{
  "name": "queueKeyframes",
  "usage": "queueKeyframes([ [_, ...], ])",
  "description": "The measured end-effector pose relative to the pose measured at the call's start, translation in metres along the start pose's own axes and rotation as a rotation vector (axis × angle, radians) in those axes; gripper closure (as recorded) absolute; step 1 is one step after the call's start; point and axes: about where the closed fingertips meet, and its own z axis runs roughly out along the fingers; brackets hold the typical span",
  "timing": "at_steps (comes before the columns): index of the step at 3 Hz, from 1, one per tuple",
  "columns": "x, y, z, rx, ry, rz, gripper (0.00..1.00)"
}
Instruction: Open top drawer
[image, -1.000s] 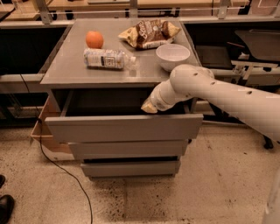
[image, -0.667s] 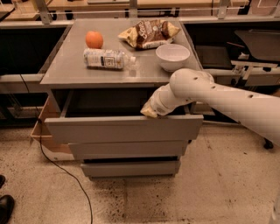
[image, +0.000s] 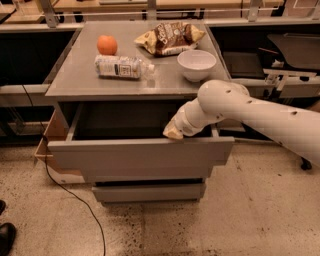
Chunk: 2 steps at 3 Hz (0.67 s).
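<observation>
Pincer (image: 174, 131) is sitting at the upper front edge of the top drawer (image: 140, 156), which is standing pulled out.
Whether the pincer is open or closed cannot be told. Behind it, the worktop (image: 75, 82) is carrying a bottle (image: 121, 66) and a chip bag (image: 170, 37), their print unreadable.

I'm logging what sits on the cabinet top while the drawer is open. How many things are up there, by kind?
orange: 1
bottle: 1
chip bag: 1
bowl: 1
Total: 4
Not counted: the gripper, which is at the front rim of the top drawer.
</observation>
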Motion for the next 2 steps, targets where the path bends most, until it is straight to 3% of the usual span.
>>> queueKeyframes([
  [1, -0.001, 0.0, -0.002, 0.0, 0.0, 0.0, 1.0],
  [2, 0.013, 0.024, -0.011, -0.05, 0.017, -0.018, 1.0],
])
